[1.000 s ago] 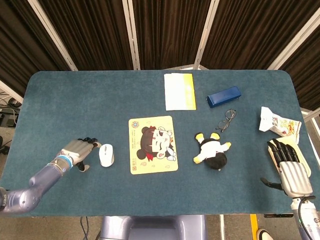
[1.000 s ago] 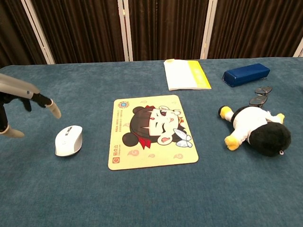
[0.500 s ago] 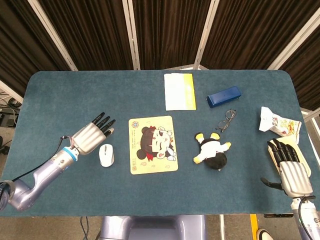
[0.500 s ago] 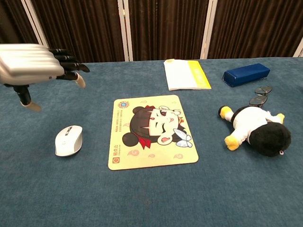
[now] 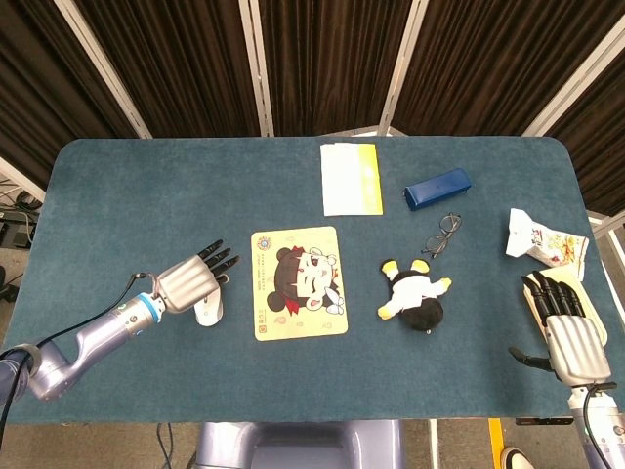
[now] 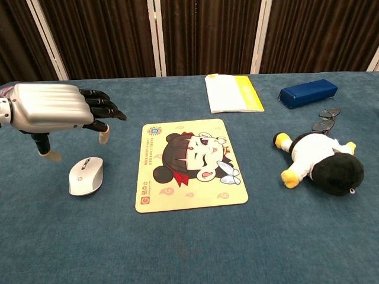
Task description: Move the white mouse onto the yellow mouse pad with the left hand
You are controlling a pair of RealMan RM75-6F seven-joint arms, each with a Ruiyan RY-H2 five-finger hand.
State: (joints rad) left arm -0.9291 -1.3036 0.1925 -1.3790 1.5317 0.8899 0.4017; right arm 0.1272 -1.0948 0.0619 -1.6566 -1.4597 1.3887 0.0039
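Currently the white mouse (image 6: 86,176) sits on the blue table (image 5: 117,195) just left of the yellow mouse pad (image 6: 187,164), close to its edge but not on it. Left hand (image 6: 53,107) hovers above the mouse, palm down, fingers spread & stretched toward the pad, nothing in its grasp; in the chest view a clear gap shows btwn hand and mouse, while in the head view the hand (image 5: 190,280) overlaps the mouse's (image 5: 208,312) upper part, so only its near end shows. Right hand (image 5: 564,327) lies far right of the pad near the table edge, fingers fairly straight & side by side, thumb out, holding nothing. Other items rel. to the pad: black-and-white plush (image 6: 323,162) w/ yellow feet to the right, lying on its side; glasses (image 5: 442,234) beyond the plush, farther right; blue case (image 6: 307,93) behind those; white-and-yellow booklet (image 6: 233,92) behind the pad, slightly right; snack packet (image 5: 543,239) far right, just beyond the right hand. Dark curtains (image 6: 207,35) w/ pale frames back the table.
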